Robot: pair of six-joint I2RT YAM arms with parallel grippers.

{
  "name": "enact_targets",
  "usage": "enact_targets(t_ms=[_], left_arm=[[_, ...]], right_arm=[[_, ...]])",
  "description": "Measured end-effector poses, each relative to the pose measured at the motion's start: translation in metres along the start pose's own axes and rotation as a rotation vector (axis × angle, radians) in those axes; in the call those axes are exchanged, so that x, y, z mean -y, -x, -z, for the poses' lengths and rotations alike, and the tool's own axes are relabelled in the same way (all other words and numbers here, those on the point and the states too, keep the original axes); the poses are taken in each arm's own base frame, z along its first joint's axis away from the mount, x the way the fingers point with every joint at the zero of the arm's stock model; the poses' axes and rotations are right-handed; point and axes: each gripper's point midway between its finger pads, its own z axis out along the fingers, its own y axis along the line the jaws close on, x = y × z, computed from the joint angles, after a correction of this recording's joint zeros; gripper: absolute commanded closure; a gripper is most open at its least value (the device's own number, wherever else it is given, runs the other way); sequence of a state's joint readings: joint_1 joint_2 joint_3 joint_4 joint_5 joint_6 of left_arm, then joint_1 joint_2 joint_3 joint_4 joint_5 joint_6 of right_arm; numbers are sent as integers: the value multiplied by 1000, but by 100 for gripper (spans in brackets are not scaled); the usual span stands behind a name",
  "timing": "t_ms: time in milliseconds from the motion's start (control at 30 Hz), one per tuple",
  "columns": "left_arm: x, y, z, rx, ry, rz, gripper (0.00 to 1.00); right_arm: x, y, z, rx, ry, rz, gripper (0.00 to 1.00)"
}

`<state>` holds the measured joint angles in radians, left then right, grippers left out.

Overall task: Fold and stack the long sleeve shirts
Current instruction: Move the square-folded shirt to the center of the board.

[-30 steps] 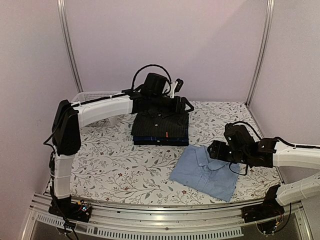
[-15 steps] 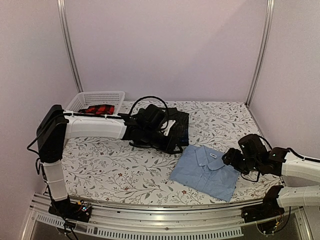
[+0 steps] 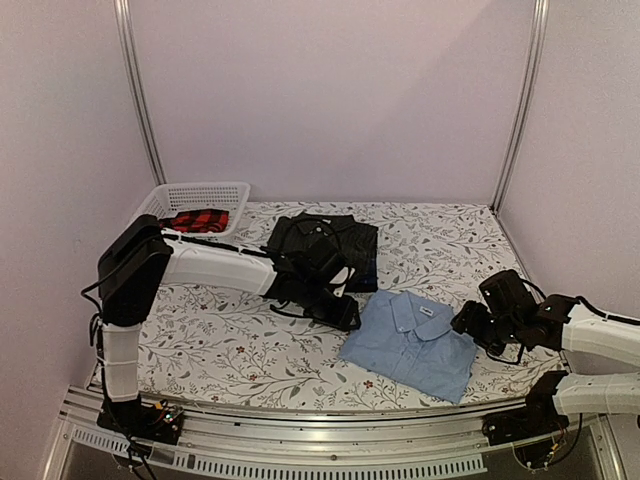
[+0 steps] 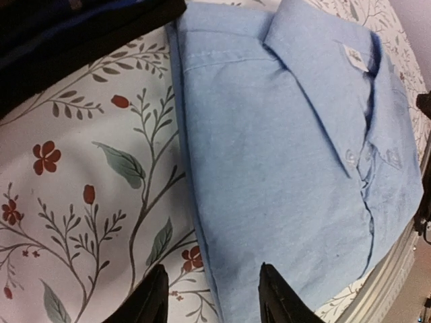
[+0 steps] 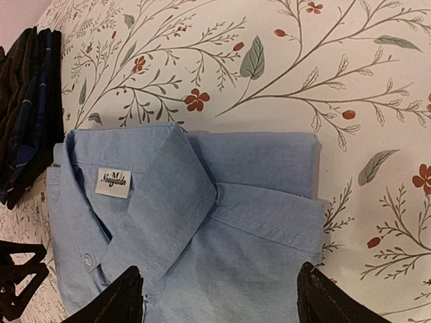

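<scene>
Folded light blue shirt (image 3: 410,340) lies between left gripper (image 4: 212,293) and right gripper (image 5: 219,296), both spread apart

We see a light blue shirt (image 3: 410,340), a black shirt (image 3: 352,234), a white basket (image 3: 196,188) and a flowery worktop (image 3: 445,240).

The light blue shirt (image 4: 283,168) is soft, matt woven cloth with a fine grain, and its small buttons (image 4: 350,156) are smooth and faintly shiny. The black shirt (image 3: 350,232) looks like matt cloth too. The table cover (image 3: 220,340) is smooth, matt printed fabric. The basket (image 3: 200,190) is white plastic lattice, the front rail (image 3: 300,440) dull ribbed metal, and the left arm's casing (image 3: 215,268) smooth white plastic.
</scene>
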<state>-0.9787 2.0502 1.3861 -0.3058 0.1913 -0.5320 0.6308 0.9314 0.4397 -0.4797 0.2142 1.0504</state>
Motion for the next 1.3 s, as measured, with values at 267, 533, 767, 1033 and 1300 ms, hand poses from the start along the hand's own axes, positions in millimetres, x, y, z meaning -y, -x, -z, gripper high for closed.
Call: enact_targets(t_ms=[267,533,767,1033,1300], left_arm=[[-10,-5,-18,-27,38,21,64],[0,-9,-20,-39,10,44,93],[2,-16,-23,-46,1,72,100],[-14,-48,-5,-71,29,106,100],[-32,-86,30,-85,76,165,100]], right_arm=[[2,2,-1,6,-13,15,22],[0,5,0,12,-22,44,21],[-14,15,5,33,-1,77,20],[-26,22,5,34,-1,124,18],[-42,13,-8,-34,32,188,17]])
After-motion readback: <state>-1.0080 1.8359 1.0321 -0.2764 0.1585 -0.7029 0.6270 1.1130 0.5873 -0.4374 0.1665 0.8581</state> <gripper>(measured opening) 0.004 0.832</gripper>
